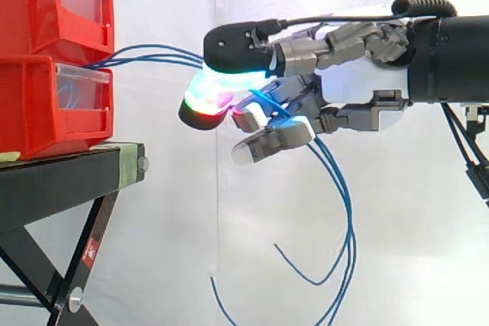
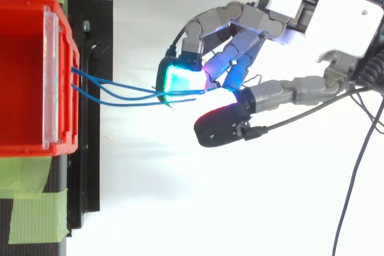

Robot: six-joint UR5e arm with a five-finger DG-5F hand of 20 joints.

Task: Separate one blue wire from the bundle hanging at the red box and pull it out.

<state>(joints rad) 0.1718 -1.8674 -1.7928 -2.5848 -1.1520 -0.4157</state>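
Two red bins are stacked at the left, the upper bin (image 1: 53, 5) on the lower bin (image 1: 46, 104). A bundle of thin blue wires (image 1: 149, 55) leaves the front of the bins and runs level to my hand (image 1: 359, 74). From above, the wires (image 2: 114, 94) fan out from the bin's (image 2: 65, 46) clear front and meet at the glowing fingertips (image 2: 180, 82). The fingers are curled and the thumb closes against them, pinching the wires. Behind the grip, loose wire ends (image 1: 345, 219) hang down in long loops below the hand.
The bins stand on a black stand (image 1: 61, 177) with slanted legs. Green tape (image 2: 36, 208) holds the bin to the stand's top. A white curtain hangs behind. There is open air between the stand's edge and the hand.
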